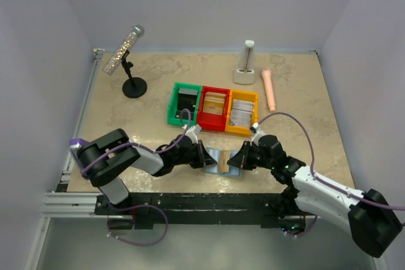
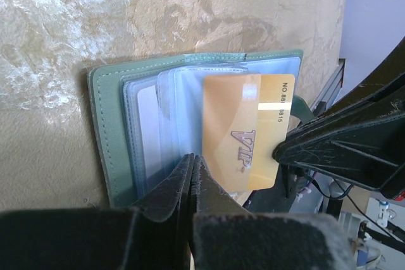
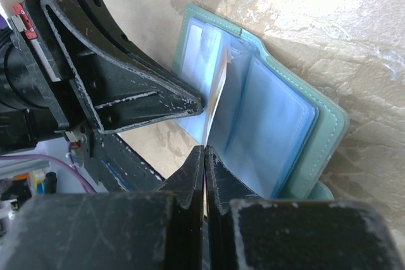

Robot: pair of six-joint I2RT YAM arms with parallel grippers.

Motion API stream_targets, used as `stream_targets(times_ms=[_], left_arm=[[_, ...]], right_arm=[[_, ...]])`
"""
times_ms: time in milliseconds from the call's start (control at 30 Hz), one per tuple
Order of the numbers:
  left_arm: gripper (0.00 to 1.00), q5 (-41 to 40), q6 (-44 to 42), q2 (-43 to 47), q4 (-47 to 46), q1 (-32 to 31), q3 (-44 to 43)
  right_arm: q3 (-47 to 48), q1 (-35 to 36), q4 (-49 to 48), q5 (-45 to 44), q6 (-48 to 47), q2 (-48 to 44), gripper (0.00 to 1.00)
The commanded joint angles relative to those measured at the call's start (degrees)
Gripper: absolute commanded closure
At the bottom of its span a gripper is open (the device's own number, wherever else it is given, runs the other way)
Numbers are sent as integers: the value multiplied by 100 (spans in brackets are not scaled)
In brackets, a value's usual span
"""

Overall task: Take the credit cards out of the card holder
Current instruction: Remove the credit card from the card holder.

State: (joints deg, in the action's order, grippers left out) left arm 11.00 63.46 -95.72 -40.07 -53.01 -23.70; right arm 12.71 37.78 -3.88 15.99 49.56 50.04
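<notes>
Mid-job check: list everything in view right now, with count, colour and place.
card holder: one, grey-green outside, pale blue pockets, lying open on the table near the arm bases, between the two grippers
credit card: one seen, gold, marked VIP, partly out of a pocket
bins: three, green, red, yellow, in a row behind the holder, each with something inside
microphone: one, glittery silver on a black stand, far left
white upright device: one, far side, right of centre
pink cylinder: one, lying right of that device
table: one, beige marbled
left gripper: black, shut on the card holder's pocket leaf
right gripper: black, shut on the credit card's edge
</notes>
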Motion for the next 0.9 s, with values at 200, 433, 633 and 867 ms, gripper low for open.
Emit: stream_targets(times_ms=[200,433,633,867], left_arm=[[100,-476,-220,1,1107,-34,296],[100,-459,-273,106,1133,-34,252],[100,-468,-273,106,1133,-34,243],[99,-450,-352,98,1230,-34,147]], right_arm=[[162,-25,625,-219,-236,-337,100],[293,-25,1117,-359,-368,-574,100],[390,-25,1609,-544,-526,-917,100],[495,-34,2031,-623,-632,-1286,100]])
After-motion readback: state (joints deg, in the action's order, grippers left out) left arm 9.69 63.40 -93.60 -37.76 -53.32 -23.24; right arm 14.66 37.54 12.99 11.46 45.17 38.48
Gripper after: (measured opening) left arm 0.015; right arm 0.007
